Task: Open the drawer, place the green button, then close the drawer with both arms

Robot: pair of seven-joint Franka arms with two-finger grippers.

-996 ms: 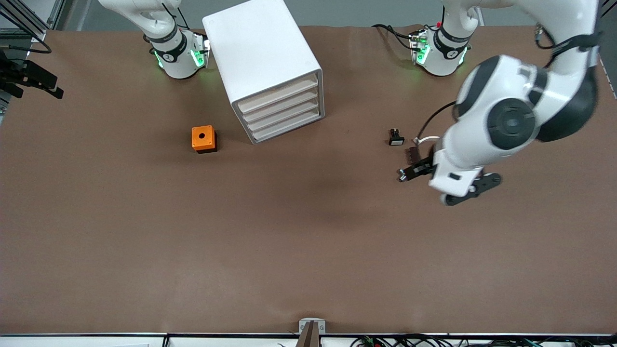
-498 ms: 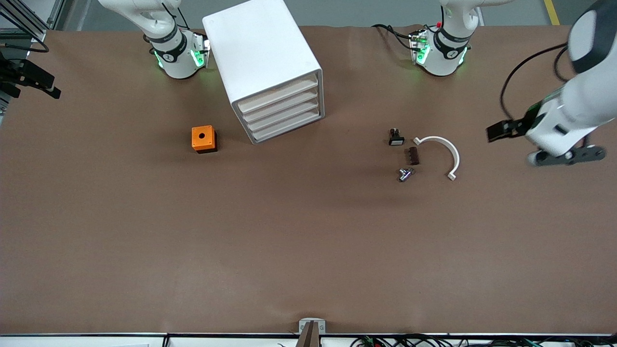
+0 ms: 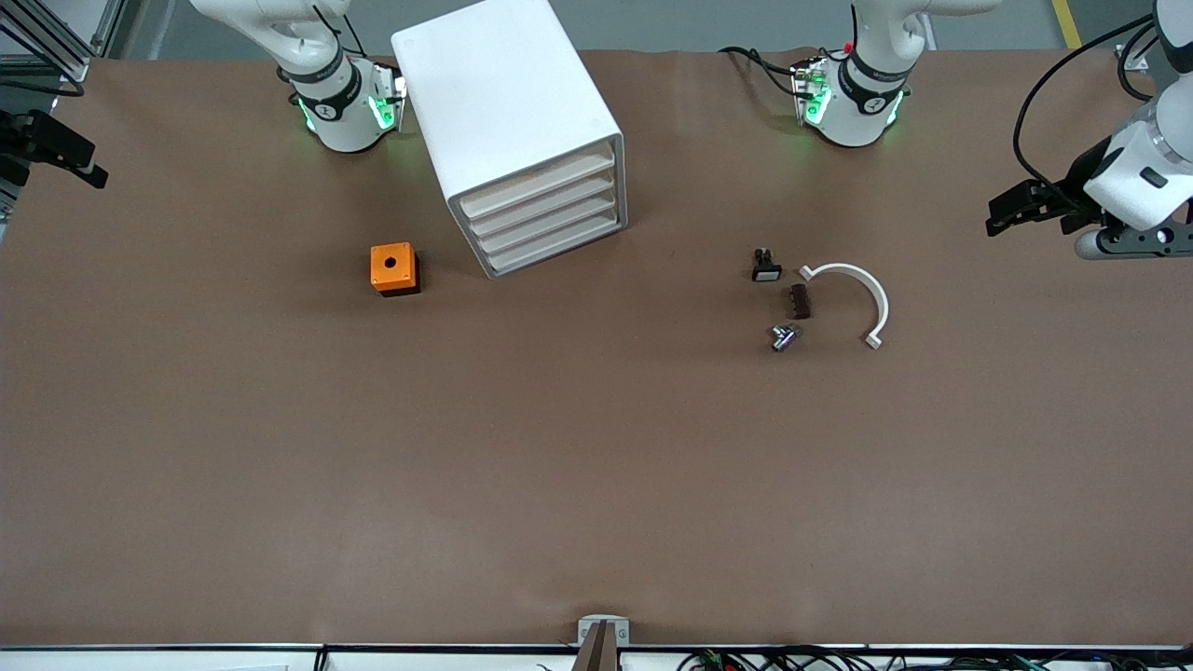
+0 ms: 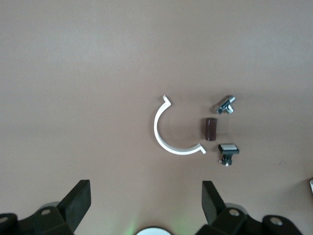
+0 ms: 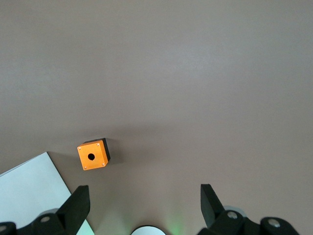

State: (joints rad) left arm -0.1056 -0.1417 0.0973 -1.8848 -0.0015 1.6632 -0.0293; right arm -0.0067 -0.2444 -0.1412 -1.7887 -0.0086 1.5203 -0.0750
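Left gripper (image 4: 145, 205) over its table end, right gripper (image 5: 142, 205) over the other, both wide open, empty. Drawers (image 3: 541, 210) shut. Risk imo: parts bunched, so it grabs the white-faced button (image 3: 766, 268) by mistake.

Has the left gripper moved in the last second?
Yes. The left gripper swung away from the white clip, out toward the left arm's end of the table.

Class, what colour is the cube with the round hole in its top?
Orange: the cube shows best in the right wrist view.
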